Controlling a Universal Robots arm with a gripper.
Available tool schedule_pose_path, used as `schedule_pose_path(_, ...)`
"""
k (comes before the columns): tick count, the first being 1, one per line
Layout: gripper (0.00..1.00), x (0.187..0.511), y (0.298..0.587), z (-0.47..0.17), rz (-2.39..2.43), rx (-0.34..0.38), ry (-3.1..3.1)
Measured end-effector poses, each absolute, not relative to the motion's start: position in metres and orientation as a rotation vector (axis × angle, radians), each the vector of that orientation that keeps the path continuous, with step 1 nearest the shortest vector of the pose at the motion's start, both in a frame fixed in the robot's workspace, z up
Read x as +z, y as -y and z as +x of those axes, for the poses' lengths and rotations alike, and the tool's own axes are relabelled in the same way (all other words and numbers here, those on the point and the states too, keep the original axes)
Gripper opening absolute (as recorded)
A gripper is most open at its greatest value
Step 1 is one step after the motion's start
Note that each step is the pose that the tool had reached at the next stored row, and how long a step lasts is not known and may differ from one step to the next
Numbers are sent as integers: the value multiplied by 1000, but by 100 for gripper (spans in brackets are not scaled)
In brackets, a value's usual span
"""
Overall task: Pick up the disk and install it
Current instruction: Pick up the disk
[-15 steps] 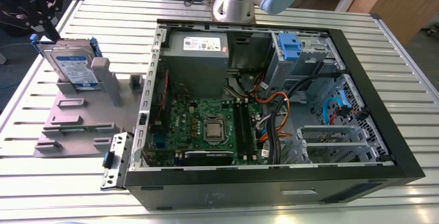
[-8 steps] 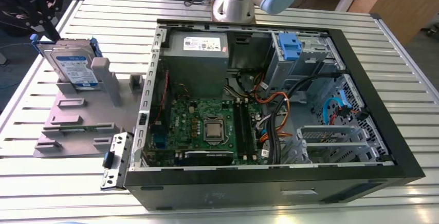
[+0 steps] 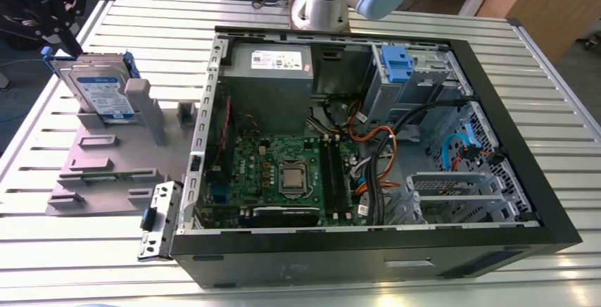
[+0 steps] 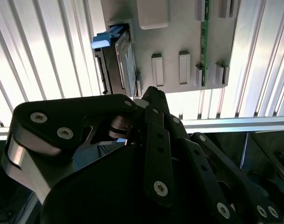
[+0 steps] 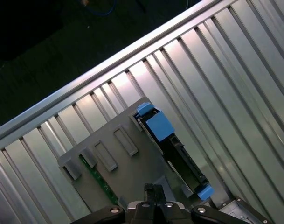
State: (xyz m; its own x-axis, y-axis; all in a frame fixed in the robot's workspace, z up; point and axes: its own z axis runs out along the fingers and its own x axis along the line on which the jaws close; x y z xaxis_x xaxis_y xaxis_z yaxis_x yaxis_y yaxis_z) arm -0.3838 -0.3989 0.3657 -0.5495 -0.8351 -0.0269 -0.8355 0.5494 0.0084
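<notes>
In the upper left of the exterior view, the flat rectangular silver metal disk (image 3: 101, 90) stands upright on its edge. It has a blue-and-white label and blue plastic rails (image 5: 159, 125), and it is slotted into a grey plastic holder (image 3: 103, 159) that lies on the slatted metal table (image 3: 66, 251). The open black computer case (image 3: 376, 254), with its green circuit board (image 3: 281, 173), fills the centre and right of that frame, just beside the holder.

The black gripper (image 5: 151, 189) hangs above the disk and apart from it. In both wrist views its jaws look drawn together, with nothing between them, so it has hold of nothing yet.

The disk is probably rigid and fairly heavy for its size, with smooth metal faces that could slip. It is also likely sensitive to knocks, so it should not be dropped or banged against the case. The two broad faces near the free upper edge look like the best place to grip it, since the holder covers the lower part. The blue rails are thin plastic and seem a poorer place to squeeze.
</notes>
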Motion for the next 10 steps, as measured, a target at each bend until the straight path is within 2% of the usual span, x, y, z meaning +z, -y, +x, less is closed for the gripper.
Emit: schedule_pose_path(10,11,366,399,-384,-1604,33,-2679)
